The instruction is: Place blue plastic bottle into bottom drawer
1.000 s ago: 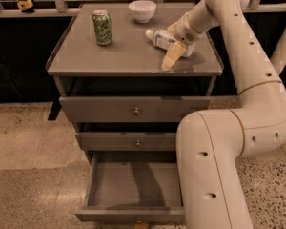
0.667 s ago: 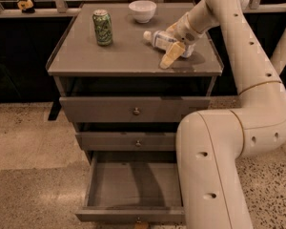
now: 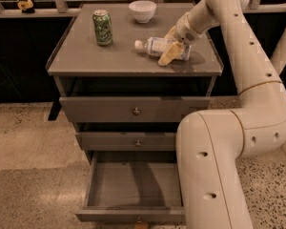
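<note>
The blue plastic bottle (image 3: 155, 46) lies on its side on the cabinet top, white cap pointing left. My gripper (image 3: 170, 44) reaches down from the right and straddles the bottle's right half. One yellowish finger (image 3: 168, 55) is in front of it and the other behind, both still closing on it. The bottle still rests on the top. The bottom drawer (image 3: 133, 213) is pulled out wide below, and its grey inside holds nothing I can see. My arm hides the drawer's right side.
A green patterned can (image 3: 102, 27) stands upright at the left of the cabinet top (image 3: 86, 61). A white bowl (image 3: 142, 10) sits at the back. The top drawer (image 3: 133, 109) and middle drawer (image 3: 128, 141) are shut. My white arm (image 3: 214, 166) fills the lower right.
The bottle has shifted a little left and toward the front between the fingers and now lies more level. The gripper has barely moved.
</note>
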